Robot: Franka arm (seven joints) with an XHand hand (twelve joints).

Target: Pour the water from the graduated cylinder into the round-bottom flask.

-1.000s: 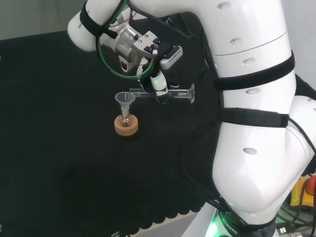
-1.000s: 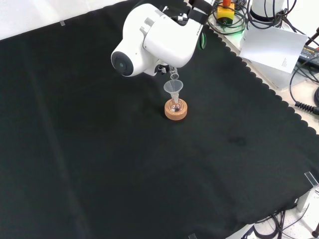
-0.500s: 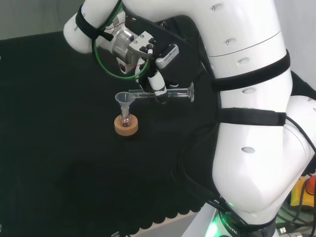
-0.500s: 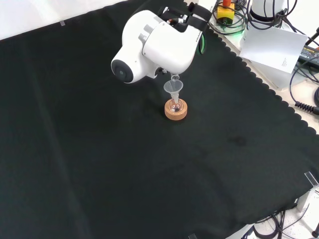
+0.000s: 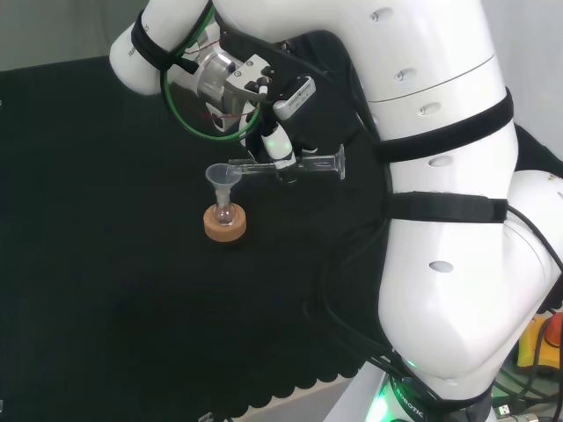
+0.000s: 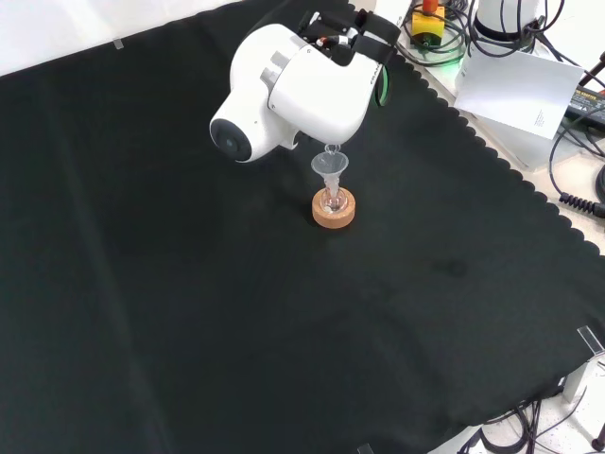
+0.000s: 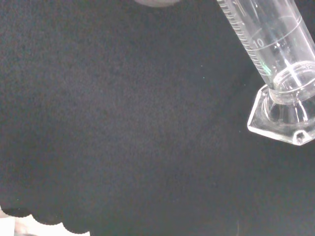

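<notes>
Flask: the round-bottom flask [image 5: 224, 212] sits on its cork stand [image 5: 224, 224], funnel [image 5: 223, 177] in its neck.
Cylinder: the graduated cylinder [image 5: 308, 165] lies level, mouth over the funnel.
Hand: the hand [image 5: 280, 158] has its fingers curled round the cylinder's middle.
Handling: likely light, slick, breakable glass; mid-barrel looks the sensible hold.

Graduated cylinder [image 7: 275, 54]: mouth end cut off by wrist view edge. Hand [image 5: 280, 158]: mostly behind arm link [image 6: 284, 85] in front view. Round-bottom flask [image 5: 225, 212]: contents too small to tell.
</notes>
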